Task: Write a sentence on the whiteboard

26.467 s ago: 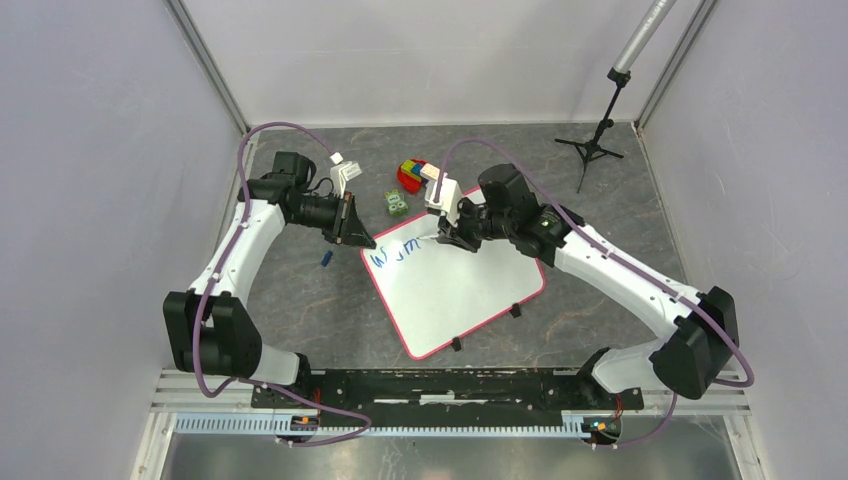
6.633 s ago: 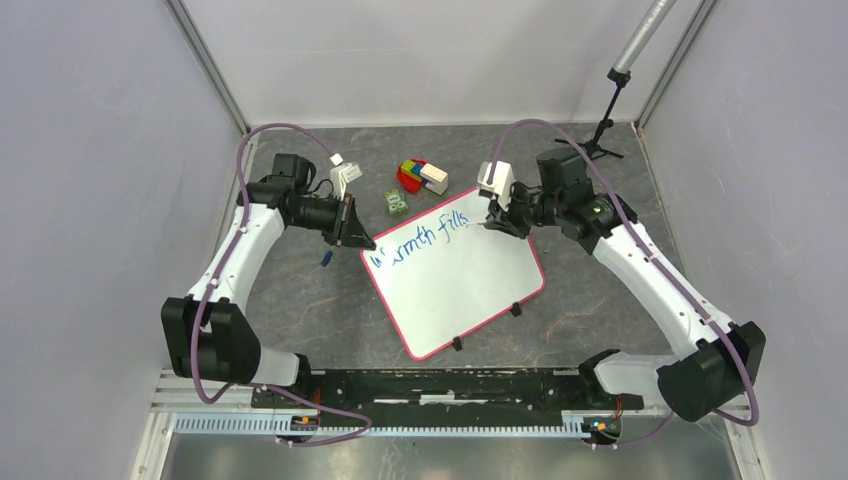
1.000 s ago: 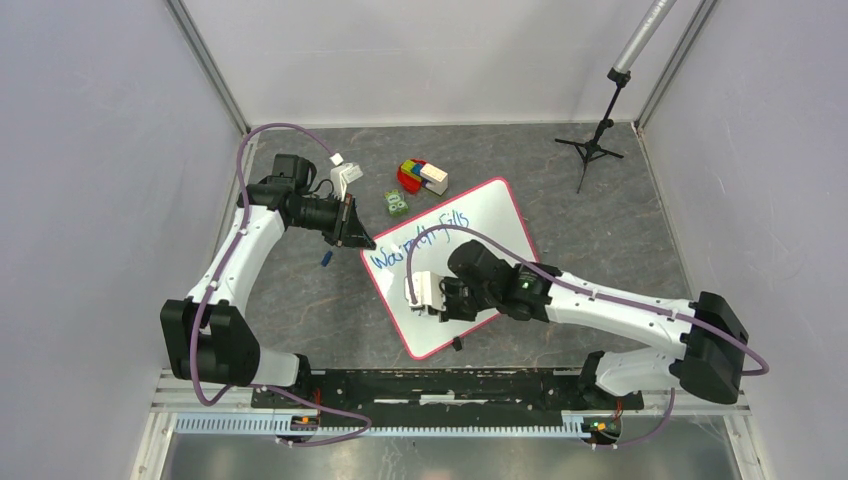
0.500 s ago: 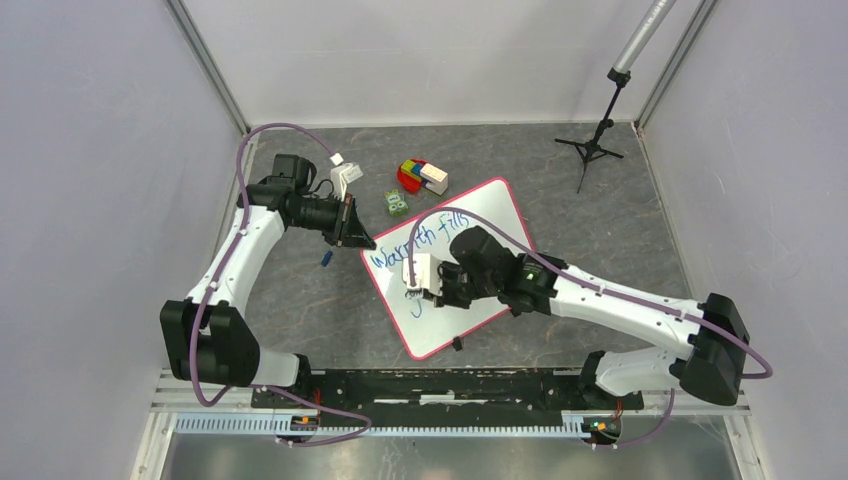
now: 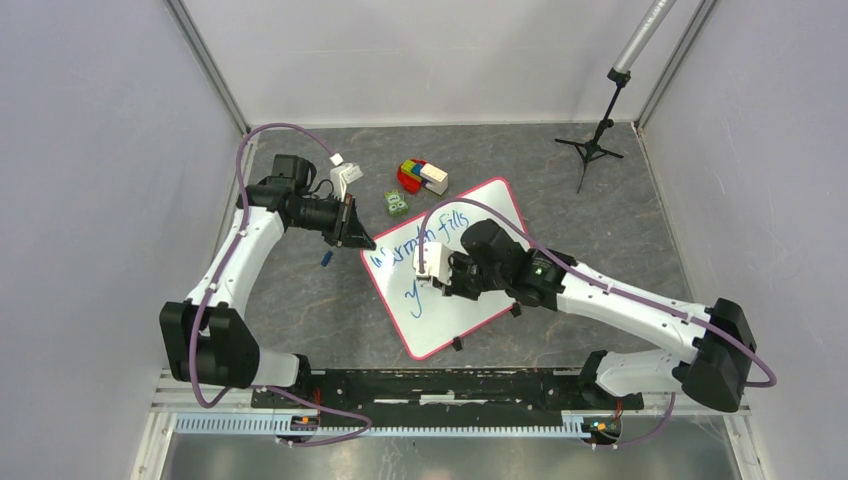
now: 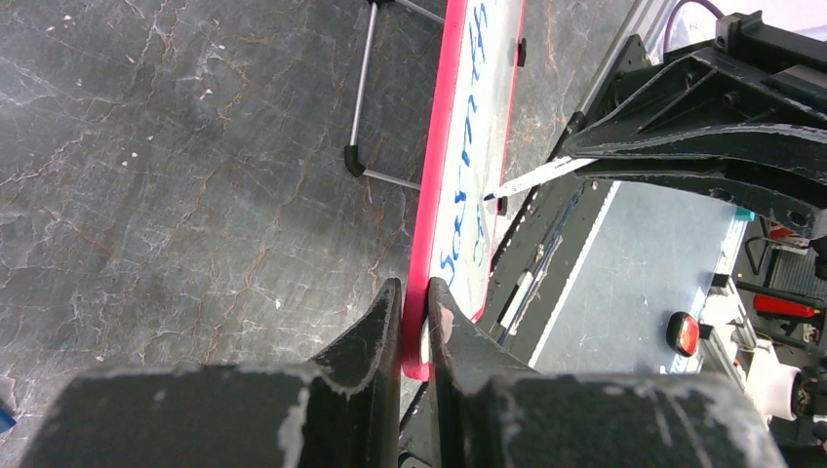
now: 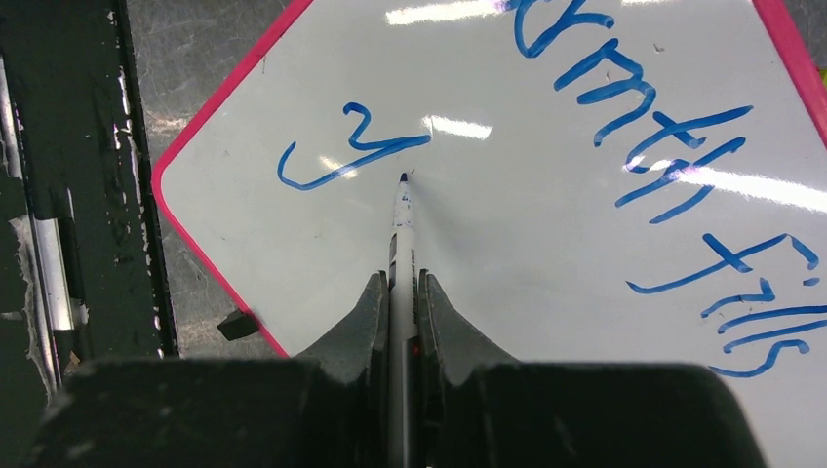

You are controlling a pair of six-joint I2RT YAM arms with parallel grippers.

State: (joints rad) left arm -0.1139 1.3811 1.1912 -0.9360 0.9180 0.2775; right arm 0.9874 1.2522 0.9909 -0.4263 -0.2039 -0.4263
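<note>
The whiteboard (image 5: 480,305) lies tilted on the grey table, white with a pink-red rim. The sentence (image 5: 452,222) reads "Warmth fills" in blue, with a "y" (image 5: 412,293) below it. My left gripper (image 5: 358,240) is shut on the board's left corner rim (image 6: 421,336). My right gripper (image 5: 447,280) is shut on a white marker (image 7: 401,249) over the board. The marker's blue tip (image 7: 403,178) sits just right of the "y" (image 7: 351,151). The lettering also shows in the right wrist view (image 7: 663,156).
A colourful toy block (image 5: 420,176) and a small green packet (image 5: 396,203) lie behind the board. A small blue cap (image 5: 327,258) lies left of it. A black tripod stand (image 5: 596,140) is at the back right. Black clips (image 5: 456,344) sit on the board's near edge.
My right gripper with the marker has moved down from the first line, and a blue "y" has appeared on the second line. The left arm has not moved.
</note>
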